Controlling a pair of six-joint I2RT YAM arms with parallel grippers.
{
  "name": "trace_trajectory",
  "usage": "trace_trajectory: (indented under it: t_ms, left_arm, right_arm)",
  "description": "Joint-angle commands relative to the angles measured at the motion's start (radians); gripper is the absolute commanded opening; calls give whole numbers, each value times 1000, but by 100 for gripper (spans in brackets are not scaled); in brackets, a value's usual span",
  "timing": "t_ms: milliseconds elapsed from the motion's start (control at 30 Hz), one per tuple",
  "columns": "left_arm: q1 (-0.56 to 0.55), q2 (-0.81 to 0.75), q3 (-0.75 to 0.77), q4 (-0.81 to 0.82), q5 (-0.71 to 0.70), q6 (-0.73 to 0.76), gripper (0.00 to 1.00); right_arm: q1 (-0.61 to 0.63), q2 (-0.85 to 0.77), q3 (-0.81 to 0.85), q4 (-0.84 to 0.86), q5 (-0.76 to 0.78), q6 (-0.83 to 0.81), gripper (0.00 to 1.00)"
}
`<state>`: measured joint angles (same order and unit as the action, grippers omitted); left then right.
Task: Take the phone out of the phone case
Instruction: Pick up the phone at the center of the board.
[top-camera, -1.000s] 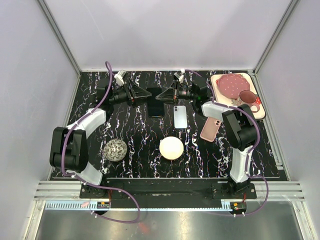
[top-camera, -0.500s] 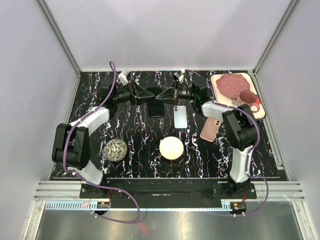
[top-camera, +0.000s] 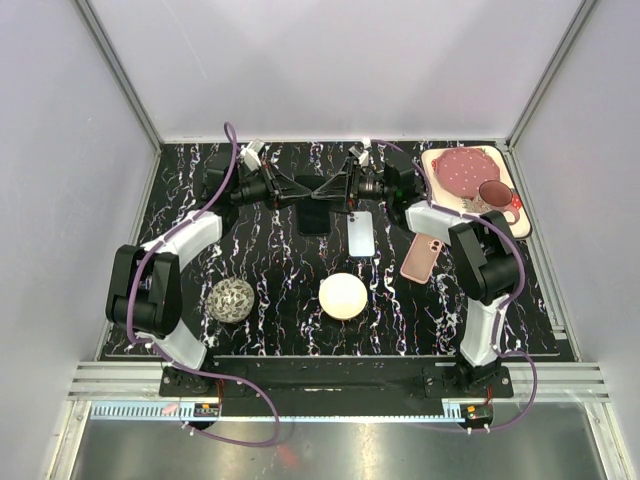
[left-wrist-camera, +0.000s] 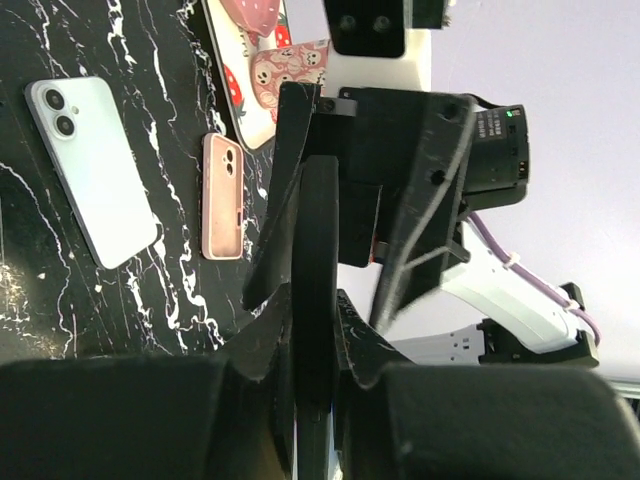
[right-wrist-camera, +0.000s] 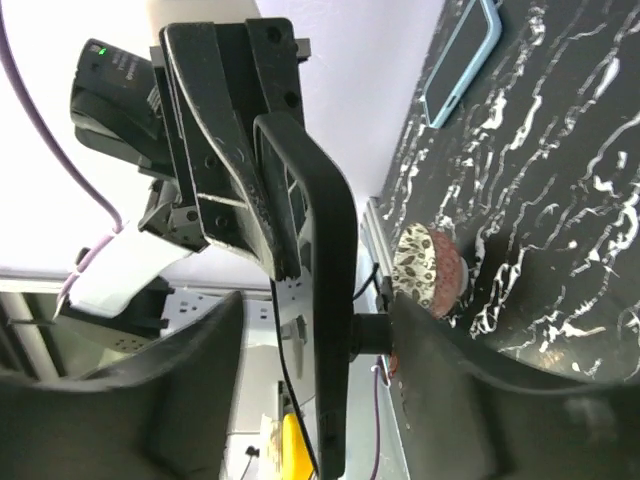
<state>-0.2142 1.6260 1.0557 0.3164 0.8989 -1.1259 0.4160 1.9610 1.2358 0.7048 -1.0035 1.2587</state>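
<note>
A thin black phone case (top-camera: 316, 188) hangs edge-on above the back of the table, between my two grippers. The left gripper (top-camera: 304, 189) is shut on one end of it; in the left wrist view both of its fingers press the black edge (left-wrist-camera: 320, 220) at the gripper (left-wrist-camera: 315, 312). The right gripper (top-camera: 328, 187) is open around the other end: in the right wrist view one finger stands well off the case (right-wrist-camera: 335, 260) and the other touches it. I cannot tell whether a phone sits inside.
A light-blue phone (top-camera: 360, 233) lies on the table, and a pink phone case (top-camera: 423, 257) further right. A pink tray (top-camera: 445, 160) with a dark red mug (top-camera: 497, 195) fills the back right corner. A patterned ball (top-camera: 232, 299) and a cream dome (top-camera: 343, 296) sit near the front.
The left gripper has moved right to meet the right gripper and has shut on the black case. The right gripper's jaws have opened from their grip on it.
</note>
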Motion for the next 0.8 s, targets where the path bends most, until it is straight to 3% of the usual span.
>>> trace_trajectory:
  t_ms: [0, 67, 233, 333, 433, 567, 767]
  left_arm:
    - [6, -35, 55, 10, -51, 21, 0]
    - [15, -57, 50, 18, -64, 6, 0]
    - [39, -106, 6, 148, -92, -99, 0]
    - [50, -121, -22, 274, -107, -181, 0]
    - [52, -130, -31, 354, -121, -230, 0]
    - [52, -155, -17, 305, -144, -195, 0]
    - [52, -161, -17, 311, -155, -206, 0]
  right_arm:
    - [-13, -135, 11, -266, 51, -232, 74]
    - [-26, -177, -19, -311, 66, -242, 81]
    - [-46, -228, -146, -149, 72, -118, 81]
    - [-42, -229, -214, 37, 68, 19, 78]
    - [-36, -231, -242, 111, 80, 77, 69]
    - [-20, -225, -231, 148, 74, 90, 63]
    - [-11, -160, -271, 528, 98, 319, 57]
